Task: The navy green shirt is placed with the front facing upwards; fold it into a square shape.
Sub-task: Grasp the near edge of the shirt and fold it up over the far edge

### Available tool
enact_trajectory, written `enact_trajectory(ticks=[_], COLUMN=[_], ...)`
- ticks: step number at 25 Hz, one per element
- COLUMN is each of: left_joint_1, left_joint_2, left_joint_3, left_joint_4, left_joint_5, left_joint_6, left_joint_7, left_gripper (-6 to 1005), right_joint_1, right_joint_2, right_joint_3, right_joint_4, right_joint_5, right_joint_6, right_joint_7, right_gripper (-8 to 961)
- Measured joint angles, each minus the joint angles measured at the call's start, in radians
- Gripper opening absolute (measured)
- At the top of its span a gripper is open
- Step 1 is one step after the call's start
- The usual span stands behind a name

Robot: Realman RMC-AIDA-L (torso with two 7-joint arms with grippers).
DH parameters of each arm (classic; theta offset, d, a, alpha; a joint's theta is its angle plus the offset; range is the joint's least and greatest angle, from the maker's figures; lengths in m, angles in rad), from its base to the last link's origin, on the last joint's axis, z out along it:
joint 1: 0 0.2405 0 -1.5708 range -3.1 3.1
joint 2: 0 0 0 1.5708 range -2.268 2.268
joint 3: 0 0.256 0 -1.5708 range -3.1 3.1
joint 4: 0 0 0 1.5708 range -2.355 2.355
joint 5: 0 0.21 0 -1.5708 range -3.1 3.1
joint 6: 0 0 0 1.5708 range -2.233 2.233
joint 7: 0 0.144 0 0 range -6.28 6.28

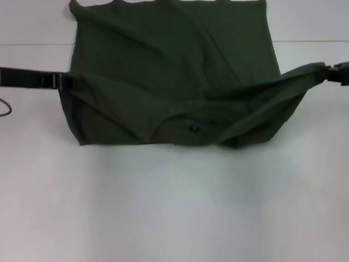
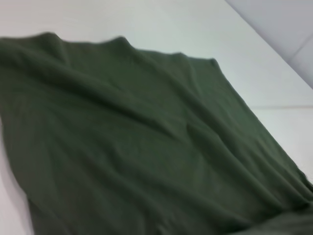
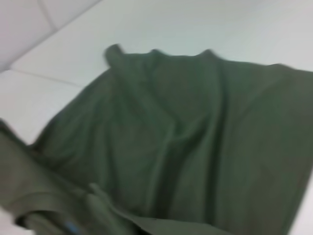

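The navy green shirt (image 1: 174, 76) lies spread on the white table (image 1: 174, 207), its near edge folded over, the collar label showing. The left gripper (image 1: 68, 82) meets the cloth's edge at its own side; it holds the cloth pinched. The right gripper (image 1: 334, 73) pinches a sleeve corner, pulled taut outward.

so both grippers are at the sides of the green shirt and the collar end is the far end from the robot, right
Not quite. The grippers, left and right, are at the sides of the shirt, but the collar with its dark label is at the near end, closest to the robot. The head view shows it.
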Motion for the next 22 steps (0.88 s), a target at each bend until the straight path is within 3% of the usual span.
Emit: enact_trajectory(ticks=[8,14,22], left_joint_1=[0.03,0.053,0.041], left_joint_2=[0.013,0.026,0.031], left_joint_3=[-0.003,-0.004,0.005], left_joint_4=[0.042,0.056,0.059], left_joint_5=[0.008,0.017,0.115], left_joint_6=[0.188,0.283,0.419], left_joint_7=[0.001,-0.005,-0.016], left_gripper=[55,55,54], right_joint_1=[-0.014,-0.017,-0.014], right_joint_2=[0.03,0.07,0.074], right_joint_3=[-0.029,-0.098,-0.197], right_joint_4=[-0.124,-0.223,-0.253], right_joint_5=[-0.037,-0.205,-0.246], right_joint_6=[-0.193,-0.279,-0.376], right_joint_7=[0.042,0.099,0.169], right_gripper=[24,24,25])
